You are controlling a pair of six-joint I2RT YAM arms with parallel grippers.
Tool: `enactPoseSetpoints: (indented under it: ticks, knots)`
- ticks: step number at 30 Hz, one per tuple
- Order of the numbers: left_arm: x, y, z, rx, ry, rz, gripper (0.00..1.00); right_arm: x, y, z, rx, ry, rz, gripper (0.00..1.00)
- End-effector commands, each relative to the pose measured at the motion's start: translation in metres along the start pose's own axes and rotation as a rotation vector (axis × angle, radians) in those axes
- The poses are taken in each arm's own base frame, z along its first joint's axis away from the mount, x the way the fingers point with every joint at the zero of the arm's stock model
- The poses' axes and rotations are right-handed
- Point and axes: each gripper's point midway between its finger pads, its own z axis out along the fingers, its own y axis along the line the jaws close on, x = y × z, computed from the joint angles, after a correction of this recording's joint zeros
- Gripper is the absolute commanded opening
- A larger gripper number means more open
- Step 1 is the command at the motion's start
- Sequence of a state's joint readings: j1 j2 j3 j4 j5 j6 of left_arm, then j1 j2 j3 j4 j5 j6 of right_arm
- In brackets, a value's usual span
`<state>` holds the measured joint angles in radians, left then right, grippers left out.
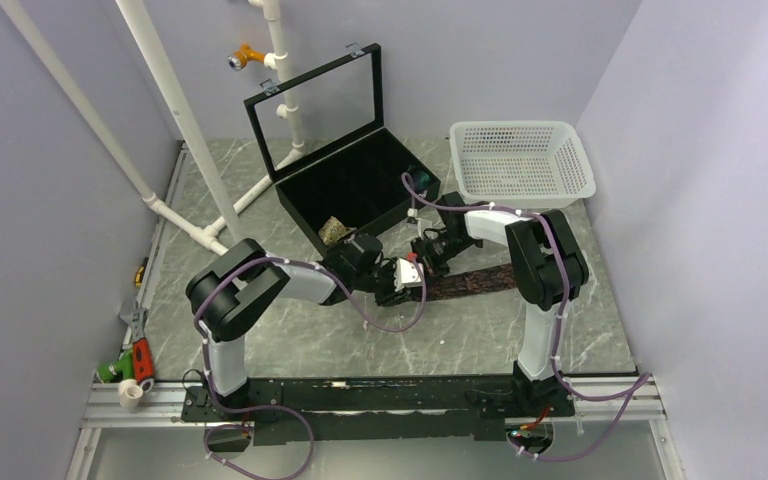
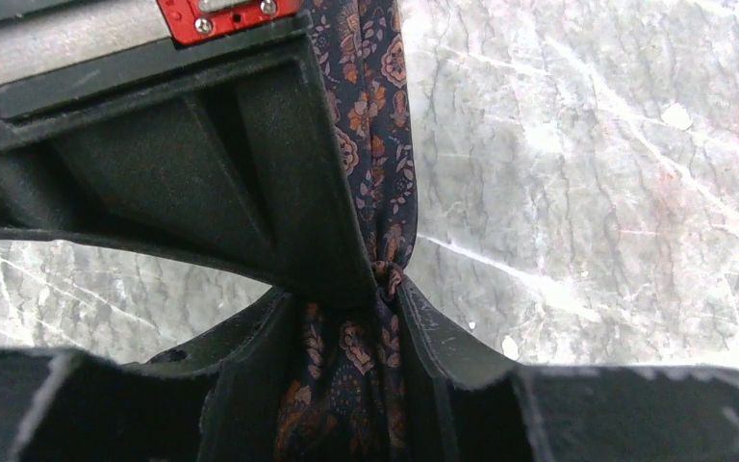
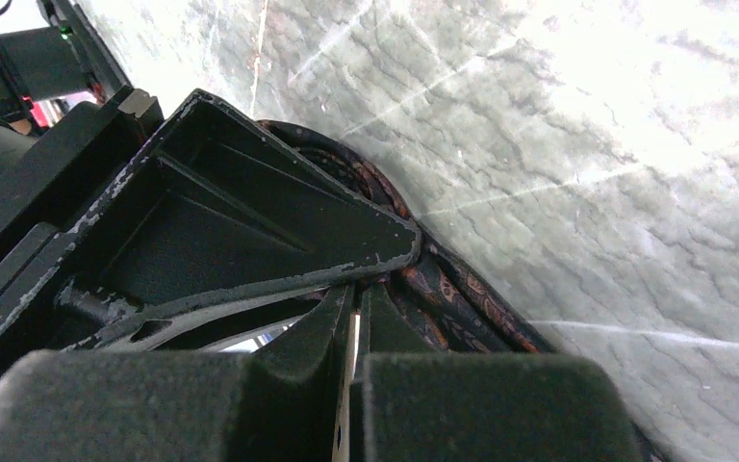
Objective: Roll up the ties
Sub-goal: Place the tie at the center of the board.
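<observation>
A dark brown-maroon patterned tie [image 1: 475,280] lies flat on the marble table, running right from the two grippers. My left gripper [image 1: 403,285] is partly open around its near end; in the left wrist view the fabric [image 2: 375,125] bunches between the fingers of my left gripper [image 2: 346,318]. My right gripper [image 1: 428,258] sits just behind, touching the left one. In the right wrist view my right gripper [image 3: 356,289] is shut with only a thin slit and nothing in it, and the tie [image 3: 452,289] curls along its right side. A tan speckled tie [image 1: 335,230] sits rolled in the black box.
The black box [image 1: 360,185] stands behind the grippers with its glass lid [image 1: 315,105] raised. A white mesh basket [image 1: 522,160] stands at the back right. White pipes [image 1: 175,110] cross the left side. Hand tools [image 1: 138,358] lie at the front left edge.
</observation>
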<state>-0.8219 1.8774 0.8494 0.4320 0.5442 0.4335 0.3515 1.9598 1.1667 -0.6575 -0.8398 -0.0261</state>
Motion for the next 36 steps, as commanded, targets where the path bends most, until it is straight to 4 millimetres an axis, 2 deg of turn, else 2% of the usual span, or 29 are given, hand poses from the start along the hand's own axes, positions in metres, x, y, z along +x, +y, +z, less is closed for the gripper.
enactPoseSetpoints:
  ticks: [1, 3, 4, 6, 7, 9, 11, 14, 17, 24, 27, 31, 34, 36]
  knots:
    - [0.052, -0.022, -0.018, 0.074, 0.184, -0.045, 0.4, -0.01, -0.017, -0.001, 0.079, -0.001, -0.047, 0.0]
    - [0.053, -0.02, -0.016, 0.085, 0.183, -0.058, 0.42, -0.003, -0.03, 0.005, 0.1, 0.036, -0.037, 0.0]
    - [0.053, -0.02, -0.015, 0.092, 0.178, -0.062, 0.5, -0.001, -0.034, 0.007, 0.106, 0.042, -0.037, 0.0]
    - [0.049, -0.019, -0.013, 0.095, 0.163, -0.071, 0.71, -0.001, -0.035, 0.01, 0.103, 0.04, -0.037, 0.0]
    - [0.046, -0.019, -0.013, 0.099, 0.152, -0.071, 0.75, -0.002, -0.034, 0.01, 0.097, 0.037, -0.037, 0.0]
    - [0.038, -0.018, -0.015, 0.091, 0.131, -0.081, 0.78, -0.004, -0.031, 0.009, 0.09, 0.029, -0.039, 0.0]
    - [0.028, -0.014, -0.027, 0.062, 0.088, -0.093, 0.79, -0.004, -0.031, 0.009, 0.094, 0.031, -0.043, 0.0]
    - [0.009, -0.009, -0.047, -0.003, 0.003, -0.071, 0.78, 0.001, -0.04, 0.013, 0.116, 0.044, -0.031, 0.0]
    - [-0.001, -0.006, -0.056, -0.045, -0.054, -0.04, 0.77, 0.006, -0.05, 0.016, 0.15, 0.062, -0.01, 0.0]
    - [-0.01, 0.008, -0.039, -0.067, -0.114, -0.081, 0.76, 0.012, -0.062, 0.018, 0.194, 0.081, -0.008, 0.0]
    - [-0.02, 0.01, -0.035, -0.058, -0.154, -0.085, 0.68, 0.017, -0.065, 0.019, 0.202, 0.092, -0.006, 0.0]
    - [-0.041, 0.01, -0.033, -0.037, -0.205, -0.097, 0.52, 0.02, -0.065, 0.019, 0.203, 0.094, -0.004, 0.0]
    - [-0.057, 0.007, -0.026, -0.009, -0.229, -0.092, 0.48, 0.019, -0.064, 0.02, 0.197, 0.086, -0.005, 0.0]
    - [-0.058, 0.003, -0.018, 0.014, -0.226, -0.092, 0.48, 0.018, -0.064, 0.02, 0.194, 0.083, -0.002, 0.0]
